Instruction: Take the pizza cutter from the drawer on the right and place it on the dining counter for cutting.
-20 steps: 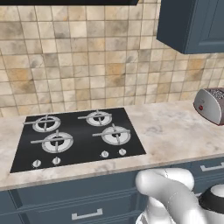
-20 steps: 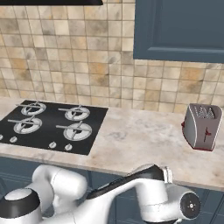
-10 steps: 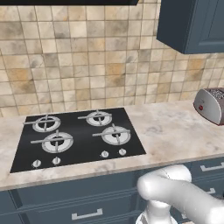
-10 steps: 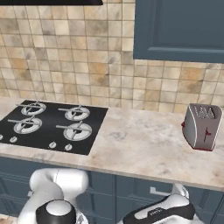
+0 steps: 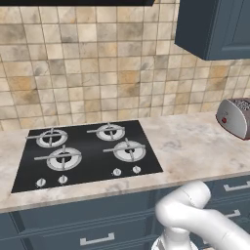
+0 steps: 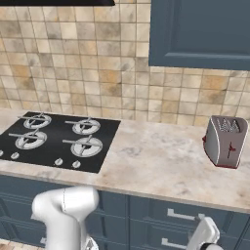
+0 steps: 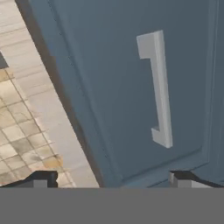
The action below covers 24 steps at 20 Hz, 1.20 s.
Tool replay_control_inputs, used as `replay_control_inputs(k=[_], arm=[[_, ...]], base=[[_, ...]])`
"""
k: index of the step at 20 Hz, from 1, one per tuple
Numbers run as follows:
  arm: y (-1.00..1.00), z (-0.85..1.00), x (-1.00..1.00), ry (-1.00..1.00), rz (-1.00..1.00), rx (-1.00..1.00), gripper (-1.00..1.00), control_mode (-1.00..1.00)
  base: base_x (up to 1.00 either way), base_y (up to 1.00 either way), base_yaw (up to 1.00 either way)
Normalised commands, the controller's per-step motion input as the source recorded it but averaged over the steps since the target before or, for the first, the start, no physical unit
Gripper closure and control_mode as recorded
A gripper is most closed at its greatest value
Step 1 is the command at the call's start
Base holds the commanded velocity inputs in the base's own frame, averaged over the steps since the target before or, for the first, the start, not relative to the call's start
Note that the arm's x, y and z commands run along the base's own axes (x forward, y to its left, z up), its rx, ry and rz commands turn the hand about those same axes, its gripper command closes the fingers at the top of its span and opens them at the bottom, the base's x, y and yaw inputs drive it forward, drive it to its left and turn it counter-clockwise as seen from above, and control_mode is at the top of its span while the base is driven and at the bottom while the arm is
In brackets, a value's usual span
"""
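Pizza cutter is nowhere visible, presumably inside a closed drawer; in the hand view, left to right, tiled wall, then a navy drawer front (image 7: 131, 100) whose silver bar handle (image 7: 157, 87) lies ahead, nearer the right tip of the spread gripper (image 7: 111, 178), long axis at right angles to the jaws' gap.

The white arm (image 5: 195, 219) is folding lower in front of the blue cabinet fronts (image 6: 161, 215) below the desk (image 6: 161, 161). Its forearm and dark wrist joint, raised a second ago in the right base view, are now dropping out at the bottom edge.

Base views share hob (image 5: 88, 154); hand view close on drawer (image 7: 131, 87)
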Motion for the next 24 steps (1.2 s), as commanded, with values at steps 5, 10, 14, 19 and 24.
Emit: replay_control_inputs(k=[5,10,14,19,24], arm=[[-0.07,-0.50,0.40,-0.15,0.00,0.08,-1.00,-1.00],[-0.13,-0.42,0.23,-0.13,0.00,0.12,-1.00,-1.00],[-0.11,-0.28,0.23,-0.13,0.00,0.15,-1.00,-1.00],[-0.02,-0.23,0.29,-0.11,-0.03,0.05,-1.00,-1.00],[0.00,-0.36,0.14,-0.05,-0.12,0.00,-1.00,-1.00]], base=[[0.00,0.00,0.00],[0.00,0.00,0.00],[0.00,0.00,0.00],[0.00,0.00,0.00],[0.00,0.00,0.00]])
